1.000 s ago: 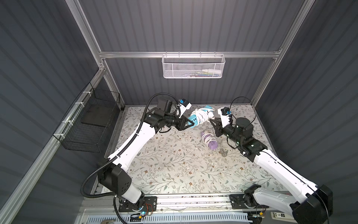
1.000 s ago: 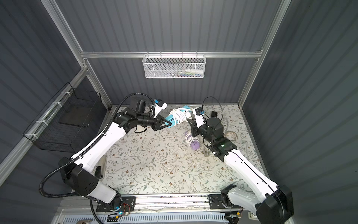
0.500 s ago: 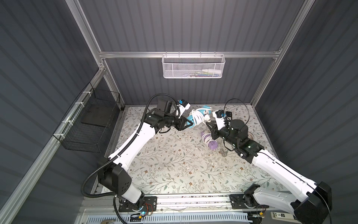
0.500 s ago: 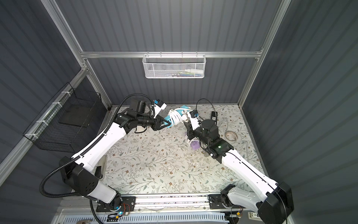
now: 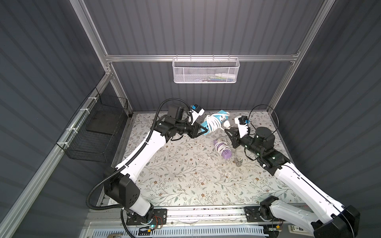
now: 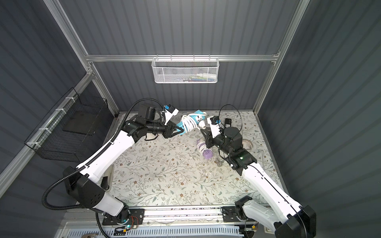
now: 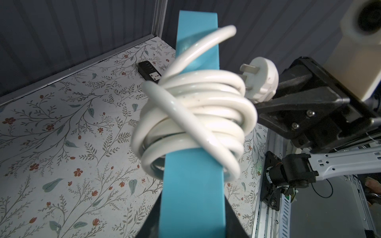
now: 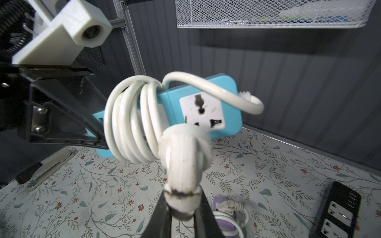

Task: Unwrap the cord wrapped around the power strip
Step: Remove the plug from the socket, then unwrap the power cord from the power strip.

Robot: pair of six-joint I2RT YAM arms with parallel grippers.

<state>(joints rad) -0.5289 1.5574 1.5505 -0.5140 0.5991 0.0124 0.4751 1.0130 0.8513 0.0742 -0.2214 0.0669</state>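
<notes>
A blue power strip hangs in the air over the back of the table, with a white cord coiled several times round its middle. My left gripper is shut on one end of the power strip. My right gripper is shut on the cord's white plug, just beside the coil. One loop of cord arcs loosely over the socket face.
A purple power strip wrapped in white cord lies on the floral table below my right gripper. A black power strip lies at the back right. A white mesh basket hangs on the back wall, a black wire basket at the left.
My right arm swung left with the plug in its grip, then eased back a little to the right. The left arm and the power strip have hardly moved.
</notes>
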